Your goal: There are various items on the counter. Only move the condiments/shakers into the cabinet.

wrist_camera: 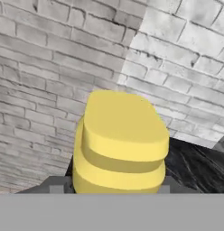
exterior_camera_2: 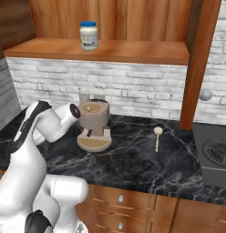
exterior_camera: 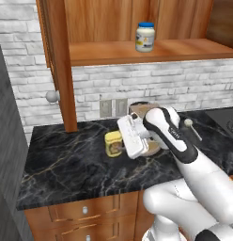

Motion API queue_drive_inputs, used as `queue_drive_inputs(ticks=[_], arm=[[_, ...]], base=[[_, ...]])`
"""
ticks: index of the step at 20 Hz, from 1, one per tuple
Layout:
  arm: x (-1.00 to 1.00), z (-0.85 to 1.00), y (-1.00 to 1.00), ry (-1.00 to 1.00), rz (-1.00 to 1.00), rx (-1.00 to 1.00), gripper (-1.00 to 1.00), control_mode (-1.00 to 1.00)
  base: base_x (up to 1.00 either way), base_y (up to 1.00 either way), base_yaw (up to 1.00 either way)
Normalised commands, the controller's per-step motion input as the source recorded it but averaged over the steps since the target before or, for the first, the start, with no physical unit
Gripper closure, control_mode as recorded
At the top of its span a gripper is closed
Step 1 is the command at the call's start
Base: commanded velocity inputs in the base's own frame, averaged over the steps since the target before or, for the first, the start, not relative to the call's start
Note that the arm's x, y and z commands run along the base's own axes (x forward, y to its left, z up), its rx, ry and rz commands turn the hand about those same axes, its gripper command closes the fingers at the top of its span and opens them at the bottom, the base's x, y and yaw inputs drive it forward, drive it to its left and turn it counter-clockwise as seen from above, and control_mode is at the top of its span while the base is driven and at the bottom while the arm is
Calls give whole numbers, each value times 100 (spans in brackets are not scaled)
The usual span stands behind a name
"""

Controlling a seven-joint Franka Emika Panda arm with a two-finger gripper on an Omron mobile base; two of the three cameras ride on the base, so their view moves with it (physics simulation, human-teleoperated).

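Note:
The yellow squeeze bottle stands on the black marble counter, left of the coffee machine. My gripper reaches it from the right and is shut on it. In the hand view the bottle sits close up between the two fingertips, which press against its sides, with my gripper low on its body. A white jar with a blue lid stands on the plank shelf of the cabinet.
The tan coffee machine stands right behind my hand. A light wooden spoon lies to its right. The cabinet's open door hangs down to the counter. A stove borders the counter on the right.

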Motion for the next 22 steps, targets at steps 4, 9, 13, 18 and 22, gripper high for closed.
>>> queue_drive_inputs(ticks=[4,9,13,18,22], arm=[[-30,100,-38,-22,-30,6,100,-100],[-1,100,-32,-11,-34,9,100,-100],[0,100,-33,-1,-32,8,100,-100],[-8,100,-43,1,-29,12,100,-100],[-16,100,-47,7,-26,13,100,-100]], base=[[0,0,0],[0,0,0],[0,0,0],[0,0,0],[0,0,0]])
